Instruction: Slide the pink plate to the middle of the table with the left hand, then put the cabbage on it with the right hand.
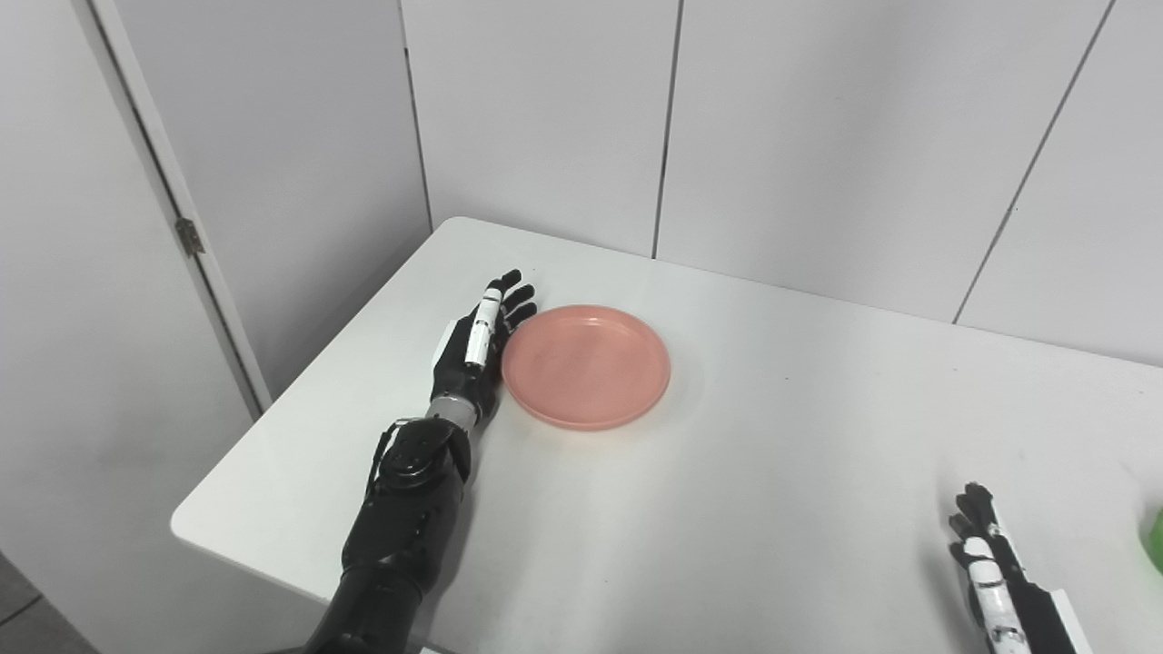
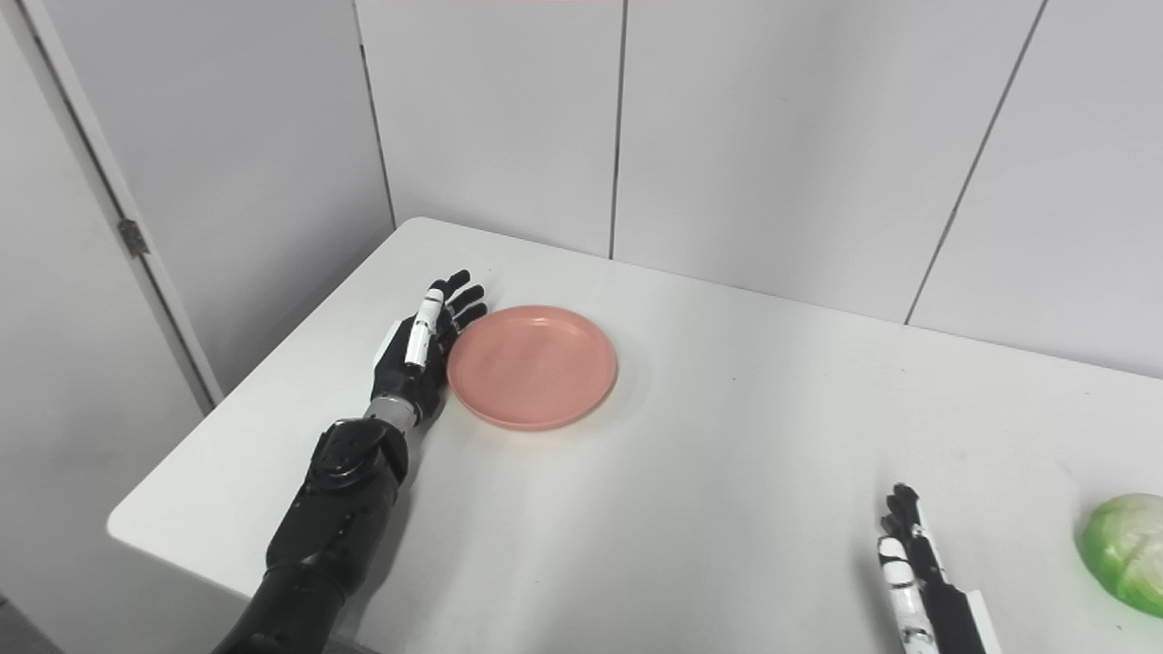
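You have the white table (image 2: 709,472) as your ground, and everything else is best placed against the pink plate (image 2: 531,366), which sits flat on it toward the left end, well short of the middle. Your left hand (image 2: 420,350) is set on edge just beside the plate's left rim, its fingers straight and spread a little apart with nothing in them, apparently touching the rim or a hair off it; the pictures do not settle which. Far to the right of the plate, near the front edge, your right hand (image 2: 913,572) waits low over the table, only partly in view, its fingers stretched out and holding nothing. Farther right again, well apart from the plate and near that hand, lies the green cabbage (image 2: 1125,551), half cut off by the picture's edge. By my reading you are in the first step, the slide, with the plate not yet centred. The next move calls for a steady sideways push from the left hand toward the right, kept low so the rim does not ride up or spin, and stopped once the plate stands mid-table; only then should the right hand go for the cabbage.
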